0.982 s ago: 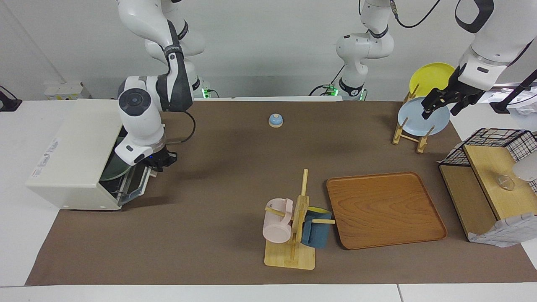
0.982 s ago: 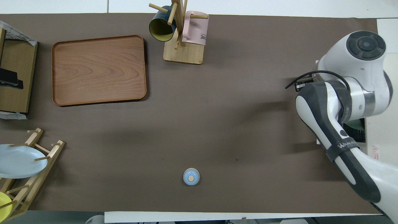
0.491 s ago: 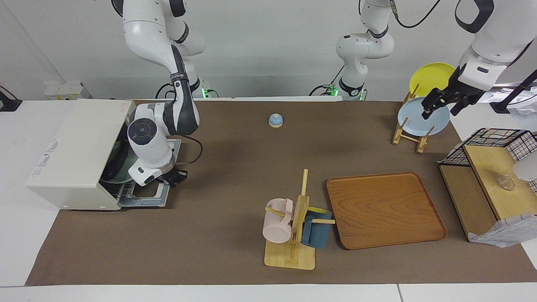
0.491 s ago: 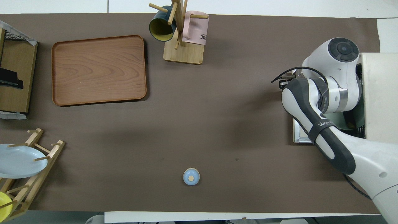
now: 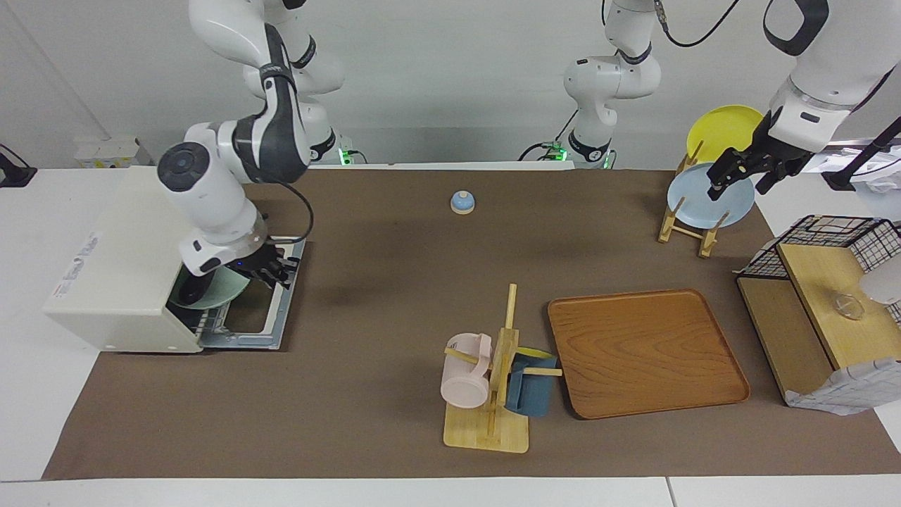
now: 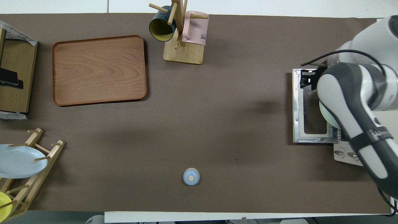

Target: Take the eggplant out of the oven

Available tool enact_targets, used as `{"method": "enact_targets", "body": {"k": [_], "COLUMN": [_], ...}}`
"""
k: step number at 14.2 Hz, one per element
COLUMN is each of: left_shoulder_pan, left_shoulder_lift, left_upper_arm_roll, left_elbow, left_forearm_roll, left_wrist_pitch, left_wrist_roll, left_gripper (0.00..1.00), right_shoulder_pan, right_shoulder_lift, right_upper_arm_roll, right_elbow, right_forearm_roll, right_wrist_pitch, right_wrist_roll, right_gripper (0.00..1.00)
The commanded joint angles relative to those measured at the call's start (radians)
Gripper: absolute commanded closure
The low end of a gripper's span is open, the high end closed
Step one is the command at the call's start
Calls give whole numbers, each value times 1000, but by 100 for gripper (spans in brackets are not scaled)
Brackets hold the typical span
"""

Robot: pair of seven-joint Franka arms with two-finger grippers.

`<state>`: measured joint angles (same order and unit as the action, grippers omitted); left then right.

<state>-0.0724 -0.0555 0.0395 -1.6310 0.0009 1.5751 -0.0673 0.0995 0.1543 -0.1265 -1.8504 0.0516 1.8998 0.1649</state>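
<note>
The cream-white oven [image 5: 120,260] stands at the right arm's end of the table. Its glass door [image 5: 271,336] lies fully open, flat on the table, and also shows in the overhead view [image 6: 297,118]. A pale green plate [image 5: 219,291] sits on the rack inside. A dark shape lies on the plate; I cannot tell if it is the eggplant. My right gripper [image 5: 274,271] hangs well above the open door, over its corner in the overhead view [image 6: 306,81]. My left gripper [image 5: 735,177] waits by the blue plate [image 5: 704,204].
A blue bell [image 5: 462,202] sits near the robots. A mug tree [image 5: 493,380] with a pink and a blue mug and a wooden tray [image 5: 644,352] lie farther out. A plate rack [image 5: 676,225] and a wire-basket shelf [image 5: 823,282] stand at the left arm's end.
The oven door has dropped from part-open to flat on the table. My right gripper has let go of it and risen; its arm has swung over the oven. The left arm has not moved.
</note>
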Motion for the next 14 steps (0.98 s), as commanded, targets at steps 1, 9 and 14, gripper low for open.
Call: {"method": "enact_targets", "body": {"k": [1, 9, 14], "left_shoulder_pan": [5, 5, 5], "left_shoulder_lift": [-12, -12, -12], "left_upper_arm_roll": [-1, -1, -1], "left_elbow": [-9, -9, -9], "left_forearm_roll": [7, 7, 7], "left_wrist_pitch": [-14, -14, -14], "left_wrist_roll": [0, 0, 0], "left_gripper": [0, 0, 0], "right_shoulder_pan": [-23, -34, -17], "right_shoulder_lift": [-24, -32, -15], "right_upper_arm_roll": [8, 10, 11], "right_elbow": [-85, -190, -204], "right_forearm_roll": [-68, -179, -190], "right_wrist_pitch": [27, 153, 188], "right_wrist_roll": [4, -105, -110], "right_gripper": [41, 62, 97]}}
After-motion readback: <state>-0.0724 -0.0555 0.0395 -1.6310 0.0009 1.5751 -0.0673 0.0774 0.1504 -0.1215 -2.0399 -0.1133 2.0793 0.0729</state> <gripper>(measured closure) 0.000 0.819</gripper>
